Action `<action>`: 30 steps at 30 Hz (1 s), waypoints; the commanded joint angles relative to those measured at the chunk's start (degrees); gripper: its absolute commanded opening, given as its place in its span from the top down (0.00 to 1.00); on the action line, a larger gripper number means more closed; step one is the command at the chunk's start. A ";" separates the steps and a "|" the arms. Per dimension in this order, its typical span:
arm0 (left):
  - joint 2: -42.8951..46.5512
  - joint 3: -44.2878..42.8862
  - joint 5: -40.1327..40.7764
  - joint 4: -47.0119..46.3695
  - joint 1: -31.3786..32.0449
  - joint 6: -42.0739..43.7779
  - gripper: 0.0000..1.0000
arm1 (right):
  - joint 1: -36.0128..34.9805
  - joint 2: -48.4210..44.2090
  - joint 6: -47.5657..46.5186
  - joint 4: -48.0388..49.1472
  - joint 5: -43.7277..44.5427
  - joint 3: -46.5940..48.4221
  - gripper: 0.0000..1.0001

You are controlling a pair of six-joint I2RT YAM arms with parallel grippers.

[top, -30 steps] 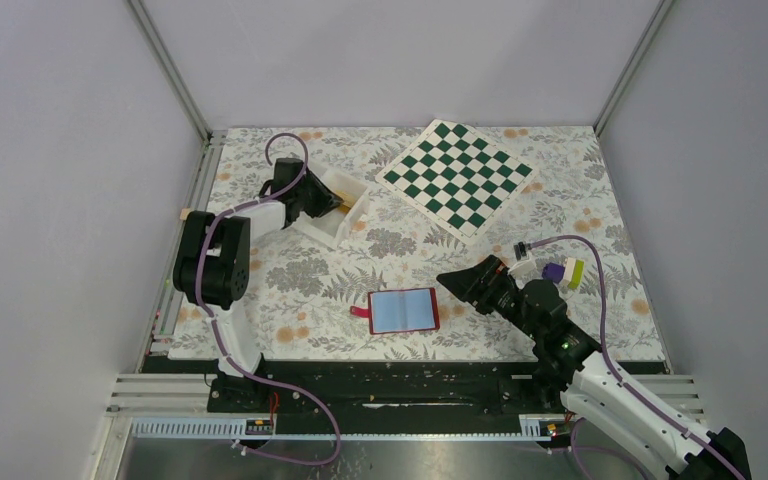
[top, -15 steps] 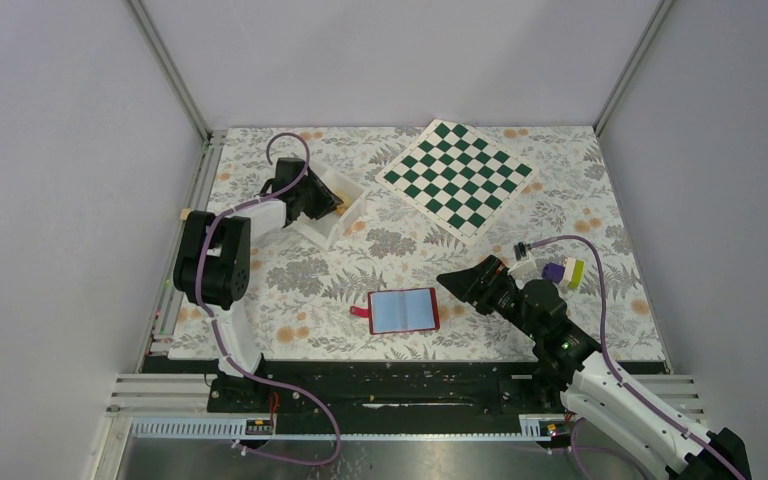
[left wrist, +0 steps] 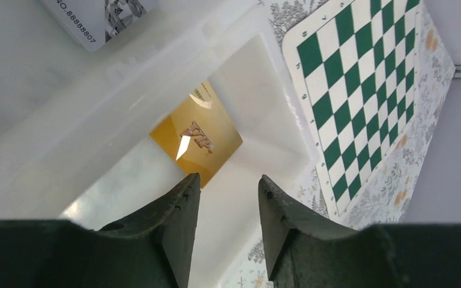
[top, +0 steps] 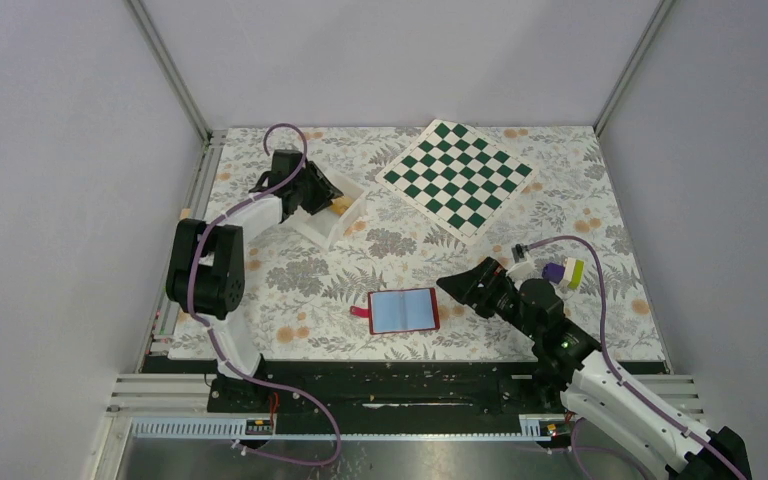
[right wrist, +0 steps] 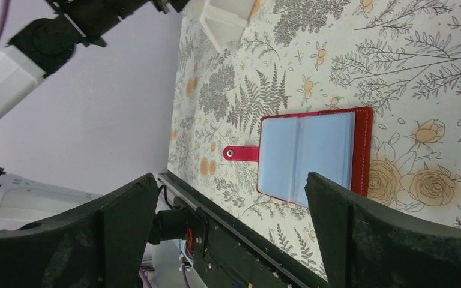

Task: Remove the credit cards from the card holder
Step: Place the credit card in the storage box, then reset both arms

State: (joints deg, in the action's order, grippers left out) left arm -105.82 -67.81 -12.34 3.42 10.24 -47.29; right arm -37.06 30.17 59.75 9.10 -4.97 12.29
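The left gripper point(left wrist: 228, 180) hangs over the tray point(left wrist: 156, 78), a white, glossy plastic box with a divider wall. Its dark, matte jaws stand partly spread with nothing between them. Just beyond the fingertips point(left wrist: 187, 186) a card point(left wrist: 196, 141) lies flat on the floor of one compartment, thin, rectangular and orange-gold, with a shiny logo catching the light. From above, the tray point(top: 332, 232) sits at the far left of the table point(top: 300, 280), which is covered in a floral-print cloth.

The holder point(top: 404, 310) lies open and flat near the table's front edge, well apart from the tray. In the right wrist view it point(right wrist: 306, 156) shows a stitched red border, smooth pale blue pockets and a small red tab point(right wrist: 240, 153) with a snap (no card edge can be made out in the pockets). The right gripper point(right wrist: 229, 180) hovers beside it, jaws spread wide and holding nothing.

A green-and-white chessboard point(top: 457, 176), flat and square, lies angled at the back.
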 commanded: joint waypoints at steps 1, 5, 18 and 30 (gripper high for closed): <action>6.48 -3.51 3.67 3.74 0.13 2.10 0.58 | -0.21 0.61 -2.39 -2.86 0.65 3.58 0.00; 10.47 -4.85 5.49 9.82 0.13 3.42 0.52 | -0.20 1.74 -6.37 -9.66 0.26 7.15 0.01; 43.84 6.34 0.16 25.14 9.22 13.21 0.01 | -0.21 2.35 -22.76 -41.37 9.25 26.64 0.00; 70.77 17.69 -4.69 26.24 13.39 19.04 0.01 | -0.16 -4.05 -26.12 -53.10 15.30 39.82 0.01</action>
State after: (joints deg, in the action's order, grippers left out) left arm -37.67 -52.58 -14.87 30.39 23.57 -30.72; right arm -37.08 28.38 35.68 -39.83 7.86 48.97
